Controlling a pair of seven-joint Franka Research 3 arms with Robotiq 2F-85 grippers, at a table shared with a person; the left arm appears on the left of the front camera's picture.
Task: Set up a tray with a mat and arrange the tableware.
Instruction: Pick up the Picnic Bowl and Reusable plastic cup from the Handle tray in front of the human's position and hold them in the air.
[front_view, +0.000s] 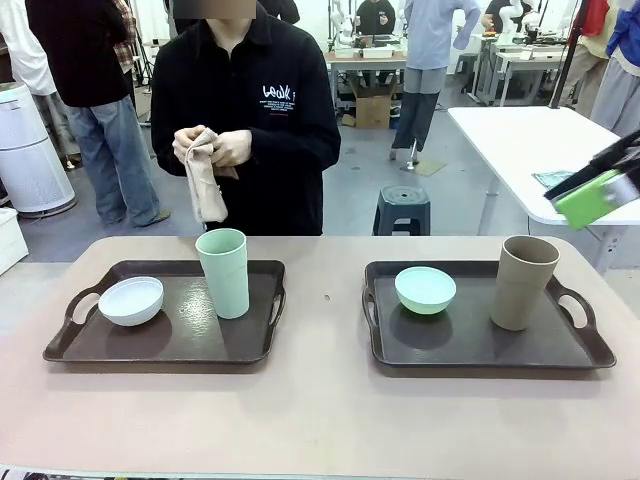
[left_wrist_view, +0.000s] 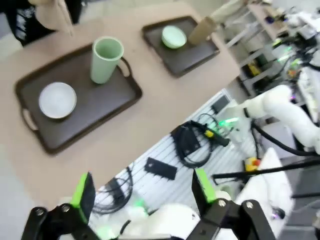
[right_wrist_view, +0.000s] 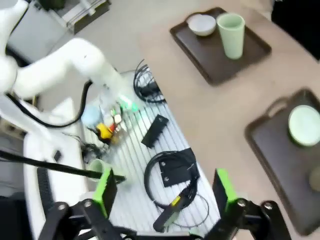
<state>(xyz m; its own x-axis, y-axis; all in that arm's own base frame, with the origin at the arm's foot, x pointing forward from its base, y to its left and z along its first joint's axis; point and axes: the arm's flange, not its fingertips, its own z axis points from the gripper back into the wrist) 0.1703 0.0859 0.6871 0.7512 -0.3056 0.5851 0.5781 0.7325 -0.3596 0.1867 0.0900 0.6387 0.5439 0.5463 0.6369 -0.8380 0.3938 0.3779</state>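
Two dark trays lie on the tan table. The left tray carries a white bowl and a pale green cup. On the right tray stand a mint bowl and a tan cup. The person across the table holds a folded beige mat in both hands. My left gripper and my right gripper hang open and bare, high above the near edge.
A white table and a grey stool stand behind at the right. Cables and black boxes lie on a slatted rack below the table's near edge. Bare tabletop runs between the trays.
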